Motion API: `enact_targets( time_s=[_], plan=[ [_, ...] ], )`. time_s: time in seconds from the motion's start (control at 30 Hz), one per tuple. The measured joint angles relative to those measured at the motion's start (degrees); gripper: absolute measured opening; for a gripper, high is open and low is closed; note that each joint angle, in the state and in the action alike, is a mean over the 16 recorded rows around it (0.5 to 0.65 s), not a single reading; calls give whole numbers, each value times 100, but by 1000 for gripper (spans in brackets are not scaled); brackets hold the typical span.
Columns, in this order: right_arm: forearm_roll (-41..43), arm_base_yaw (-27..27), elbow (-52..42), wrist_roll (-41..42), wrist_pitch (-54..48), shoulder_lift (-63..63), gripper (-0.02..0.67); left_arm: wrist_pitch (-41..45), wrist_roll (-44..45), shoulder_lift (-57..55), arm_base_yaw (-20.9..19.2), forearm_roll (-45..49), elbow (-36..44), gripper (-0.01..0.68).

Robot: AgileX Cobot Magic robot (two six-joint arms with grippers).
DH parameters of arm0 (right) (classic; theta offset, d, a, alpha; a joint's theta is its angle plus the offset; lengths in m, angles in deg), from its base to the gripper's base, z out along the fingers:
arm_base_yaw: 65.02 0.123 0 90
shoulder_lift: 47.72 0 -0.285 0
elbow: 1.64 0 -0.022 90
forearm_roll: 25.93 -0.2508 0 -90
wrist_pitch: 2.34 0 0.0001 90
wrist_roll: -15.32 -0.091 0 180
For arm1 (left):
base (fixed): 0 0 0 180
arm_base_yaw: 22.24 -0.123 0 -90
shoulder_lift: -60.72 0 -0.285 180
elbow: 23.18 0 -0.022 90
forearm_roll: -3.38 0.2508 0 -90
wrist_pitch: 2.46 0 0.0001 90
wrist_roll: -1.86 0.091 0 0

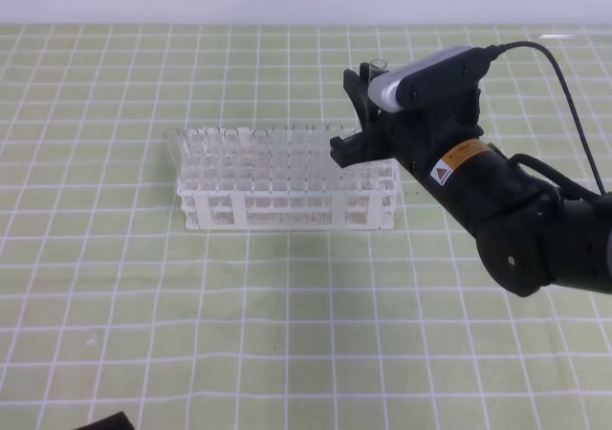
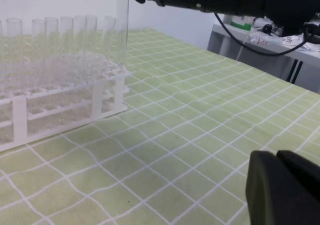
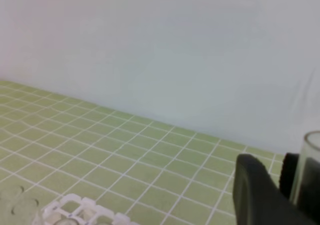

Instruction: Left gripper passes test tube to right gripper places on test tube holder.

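Right gripper (image 1: 361,115) holds the test tube (image 1: 375,91) over the rack's right end.

At centre left, the white plastic lattice test tube holder (image 1: 287,196) sits on the green checked counter (image 1: 287,334), clear glass tubes (image 1: 229,148) standing in its square holes. Right of it, the black jaws clamp the slender tube upright. The left gripper (image 2: 285,187), lower right in its wrist view, is closed and empty.
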Motion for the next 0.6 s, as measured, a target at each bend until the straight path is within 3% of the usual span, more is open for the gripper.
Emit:
enact_targets(
  time_s=[0.6],
  plan=[
    [51, -83, 50, -51, 164, -260, 85, -15, 3, -15, -2, 2, 12, -2]
  ],
)
